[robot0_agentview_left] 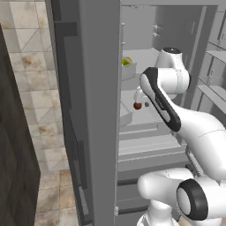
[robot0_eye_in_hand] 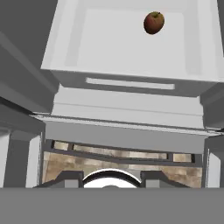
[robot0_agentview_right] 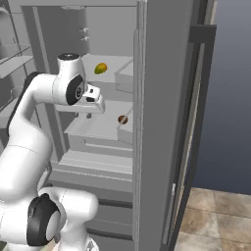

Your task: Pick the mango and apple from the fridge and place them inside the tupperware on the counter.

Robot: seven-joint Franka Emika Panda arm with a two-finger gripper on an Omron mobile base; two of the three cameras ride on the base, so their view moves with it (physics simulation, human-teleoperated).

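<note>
Hand view has the apple (robot0_eye_in_hand: 153,22) sitting untouched on a fridge (robot0_agentview_left: 88,110) shelf, mango (robot0_agentview_right: 100,68) one shelf higher, and the gripper (robot0_agentview_right: 88,115) hovers open and empty, so basically both fruits are left to move.

Looking into a kitchen: big grey fridge (robot0_agentview_right: 162,98) standing open, pale shelves (robot0_eye_in_hand: 131,48) holding fruit, an apple (robot0_eye_in_hand: 153,22) and a mango (robot0_agentview_right: 100,68), tan floor tiles (robot0_agentview_left: 33,101) showing beside it.
</note>
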